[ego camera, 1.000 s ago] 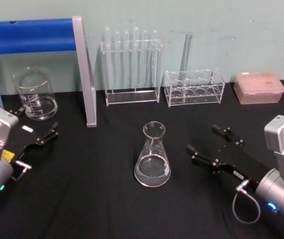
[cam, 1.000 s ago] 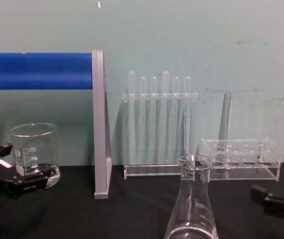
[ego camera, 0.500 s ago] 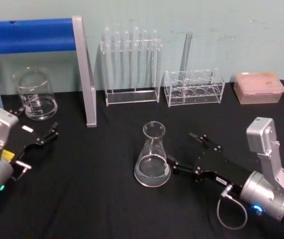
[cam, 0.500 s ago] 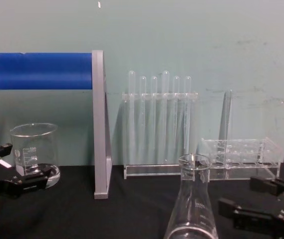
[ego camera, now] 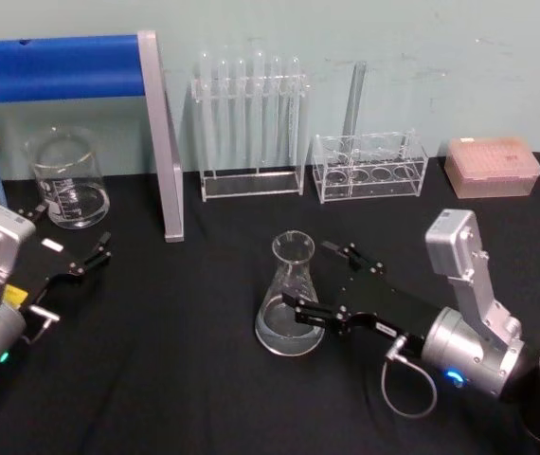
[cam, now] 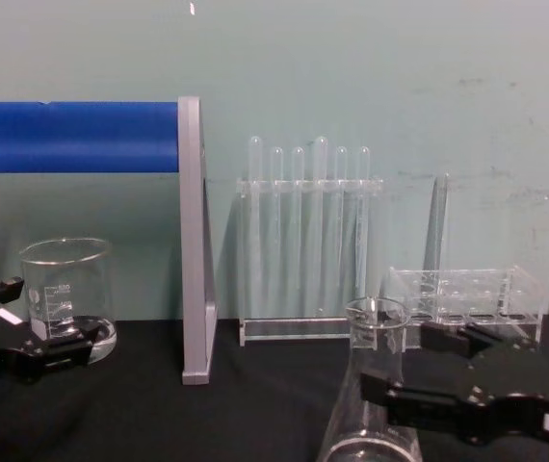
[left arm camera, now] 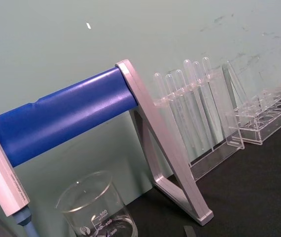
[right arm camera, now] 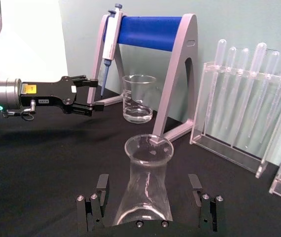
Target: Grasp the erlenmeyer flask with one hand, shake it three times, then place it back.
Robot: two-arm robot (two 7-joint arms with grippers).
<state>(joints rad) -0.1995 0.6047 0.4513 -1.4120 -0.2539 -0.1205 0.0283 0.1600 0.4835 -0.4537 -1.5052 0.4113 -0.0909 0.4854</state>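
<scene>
The right gripper has slid in from the desk's right side over the last second. It stood well apart from the erlenmeyer flask and now reaches around it. Its jaws are spread wide, one finger on the flask's near side and one on its far side. In the right wrist view the flask stands between the two fingers, with a gap showing on each side of the glass. The chest view shows the gripper low against the flask's cone.

The flask stands upright near the middle of the black desk, where it was before.

The left gripper has not shifted. It lies near the desk's left edge, just in front of the glass beaker, with its jaws open and nothing between them.

Along the back edge stand the blue-barred pipette stand, a tall rack of test tubes, a low clear rack and a pink tip box.
</scene>
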